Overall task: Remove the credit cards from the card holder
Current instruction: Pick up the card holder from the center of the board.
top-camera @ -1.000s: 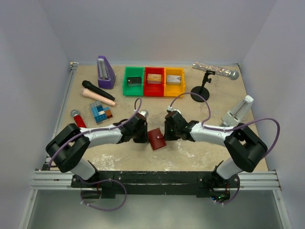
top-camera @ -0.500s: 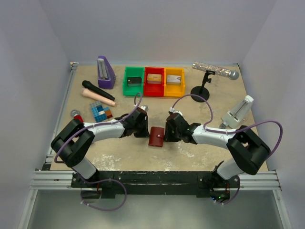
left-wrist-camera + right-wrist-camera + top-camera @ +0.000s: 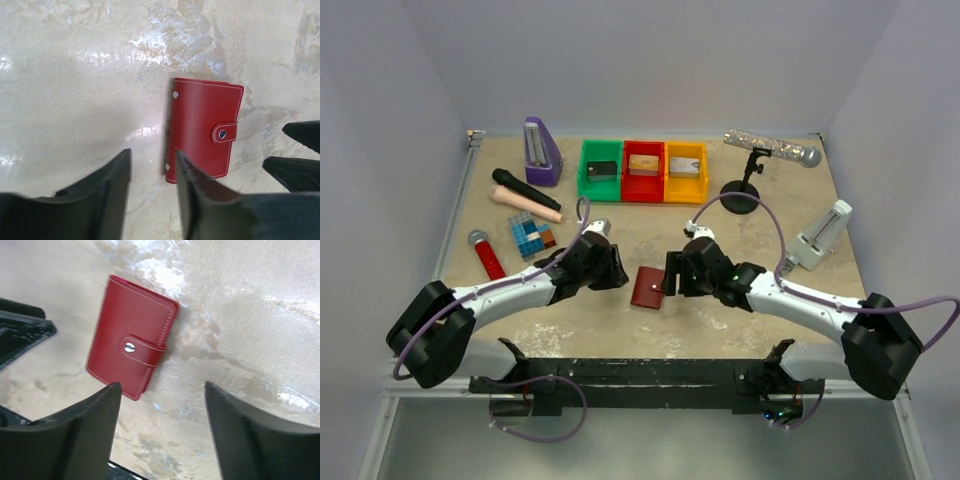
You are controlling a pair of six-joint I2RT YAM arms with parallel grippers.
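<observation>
Your left fingers (image 3: pixel 107 200) and right fingers (image 3: pixel 235 430), apart and empty, have backed off the card holder (image 3: pixel 202 130); it lies snapped shut, so the credit cards are likely still inside.

Card holder (image 3: pixel 202 131) is snapped shut, inside hidden in every view. Left wrist: one finger of the left gripper (image 3: pixel 152 154) covers part of the holder's near edge, and both fingers run off the bottom edge. Right wrist: right gripper (image 3: pixel 162 386) fingers are cropped the same way. Top view: jaws too dark and small to read, blocks (image 3: pixel 643 165) in trays (image 3: pixel 642 197) too small to identify.
</observation>
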